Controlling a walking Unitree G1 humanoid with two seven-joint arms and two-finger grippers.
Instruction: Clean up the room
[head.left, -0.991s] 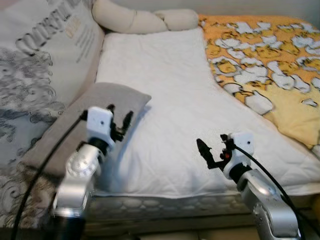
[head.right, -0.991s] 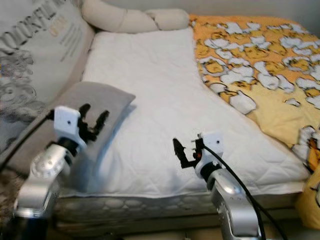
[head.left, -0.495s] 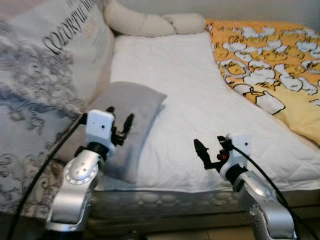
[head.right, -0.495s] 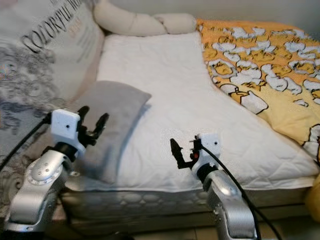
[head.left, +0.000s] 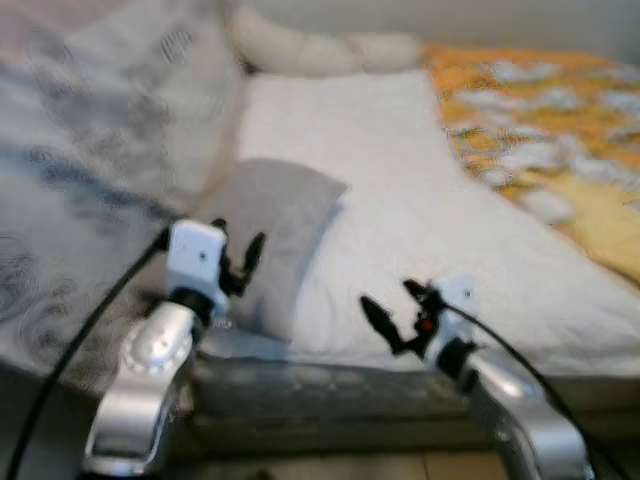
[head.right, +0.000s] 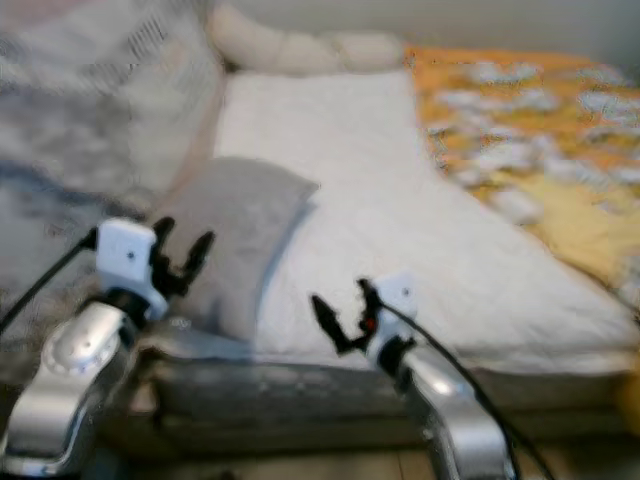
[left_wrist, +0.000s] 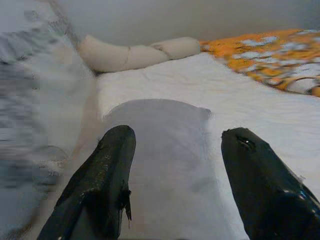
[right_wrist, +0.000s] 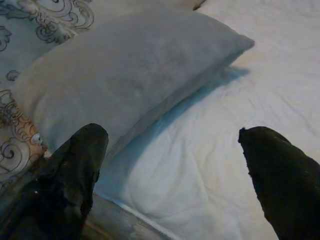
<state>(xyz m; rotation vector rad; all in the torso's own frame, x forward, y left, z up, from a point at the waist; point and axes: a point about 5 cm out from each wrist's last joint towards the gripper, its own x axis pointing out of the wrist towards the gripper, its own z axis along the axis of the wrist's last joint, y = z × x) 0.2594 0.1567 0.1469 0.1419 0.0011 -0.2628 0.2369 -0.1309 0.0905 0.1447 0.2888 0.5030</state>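
A grey pillow (head.left: 270, 215) lies on the left side of the white quilted mattress (head.left: 400, 190), its near end by the bed's front edge. My left gripper (head.left: 238, 248) hovers open just above the pillow's near end, fingers (left_wrist: 105, 180) spread with the pillow (left_wrist: 160, 150) between and beyond them. My right gripper (head.left: 392, 310) is open over the mattress's front edge, to the right of the pillow (right_wrist: 130, 70). Nothing is held by either one. The head views are blurred.
A grey patterned cushion stands upright at the left. A cream knotted bolster (head.left: 320, 50) lies at the head of the bed. An orange and yellow duck-print blanket (head.left: 540, 110) covers the right side. The mattress's dark front edge (head.left: 330, 385) runs below the grippers.
The camera has swung and blurred, so the whole bed sits differently in the picture. Both grippers stay open and empty; the right one now sits turned a little, at the mattress's front edge.
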